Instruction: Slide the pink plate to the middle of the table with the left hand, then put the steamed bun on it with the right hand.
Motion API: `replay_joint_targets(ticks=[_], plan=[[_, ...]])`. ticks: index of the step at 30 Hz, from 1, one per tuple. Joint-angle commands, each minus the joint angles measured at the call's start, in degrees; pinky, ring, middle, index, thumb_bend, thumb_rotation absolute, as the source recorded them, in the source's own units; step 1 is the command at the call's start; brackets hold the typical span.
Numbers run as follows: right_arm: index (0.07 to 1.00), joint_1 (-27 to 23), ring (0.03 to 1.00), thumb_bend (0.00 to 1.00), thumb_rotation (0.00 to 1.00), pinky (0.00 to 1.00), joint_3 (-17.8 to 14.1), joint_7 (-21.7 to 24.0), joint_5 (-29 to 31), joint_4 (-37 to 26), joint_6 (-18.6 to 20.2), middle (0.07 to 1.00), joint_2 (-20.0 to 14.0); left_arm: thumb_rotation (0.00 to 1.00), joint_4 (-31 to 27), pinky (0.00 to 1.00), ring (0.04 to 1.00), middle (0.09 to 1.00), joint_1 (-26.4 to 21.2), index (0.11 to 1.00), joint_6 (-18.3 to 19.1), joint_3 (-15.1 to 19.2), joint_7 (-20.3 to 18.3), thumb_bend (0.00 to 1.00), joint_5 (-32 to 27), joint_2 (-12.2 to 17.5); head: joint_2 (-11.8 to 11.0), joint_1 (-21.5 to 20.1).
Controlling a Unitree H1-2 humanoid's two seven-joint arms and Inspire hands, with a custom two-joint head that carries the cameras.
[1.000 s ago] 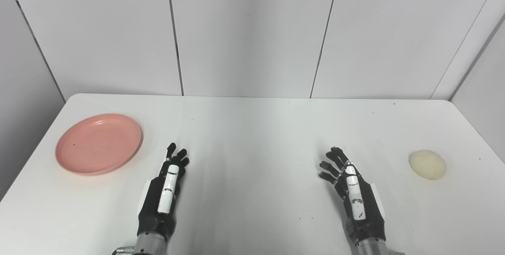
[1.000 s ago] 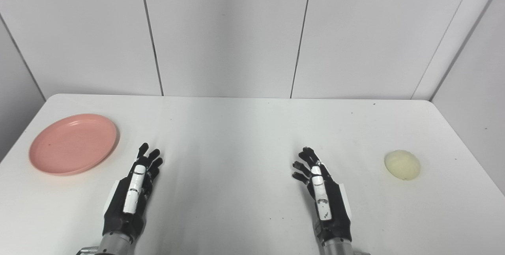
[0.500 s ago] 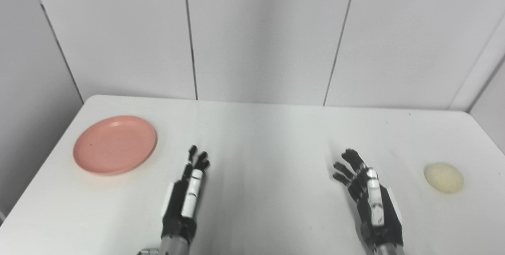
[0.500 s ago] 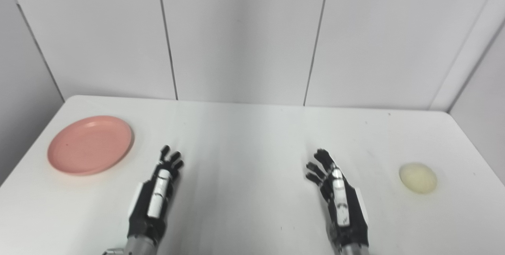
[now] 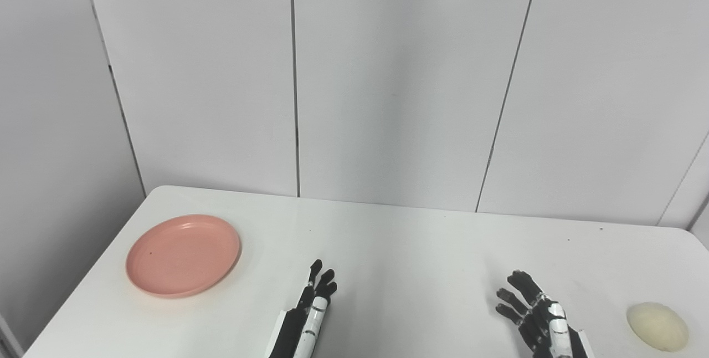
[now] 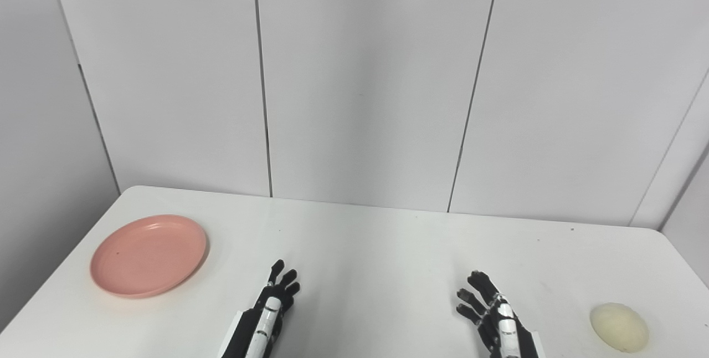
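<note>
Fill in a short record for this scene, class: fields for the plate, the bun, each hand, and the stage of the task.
plate: pink plate, far left of the table, bare
bun: steamed bun, far right, apart from the plate
left hand: left hand open, near middle, touching nothing
right hand: right hand open, short of the bun
stage: plate not yet slid

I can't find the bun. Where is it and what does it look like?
Start at the white table in front of the panelled wall and follow it toward the robot's right side, well back from the front edge. Just past the right hand, lying by itself and touching nothing, is the steamed bun. It is a small, pale cream dome, unlike the flat pink plate far off on the other side.
</note>
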Motion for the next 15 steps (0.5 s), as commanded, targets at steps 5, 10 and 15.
replay_joint_targets(ticks=[5,10,15], plan=[[0.822,3.24,0.811,0.63,0.95,0.78,-0.06,0.55,-0.21,4.37,-1.27,0.874,0.17,0.9,4.23,0.93,0.922,0.941,-0.46,1.0,-9.57,-1.29,2.13,0.53,6.4,1.33,0.49,0.02],[0.824,3.21,0.81,0.6,0.95,0.78,-0.05,0.53,-0.05,4.04,-1.18,0.877,0.48,0.91,6.4,0.9,0.891,0.922,-2.55,1.0,-15.68,-0.91,3.74,0.58,9.03,1.54,0.91,-0.84],[0.805,3.56,0.797,0.58,0.95,0.76,-0.17,-0.16,-0.73,3.26,-0.56,0.858,0.48,0.95,5.49,0.91,0.903,0.932,-5.84,1.0,-18.44,0.61,5.64,0.58,10.48,1.58,1.5,-1.89]])
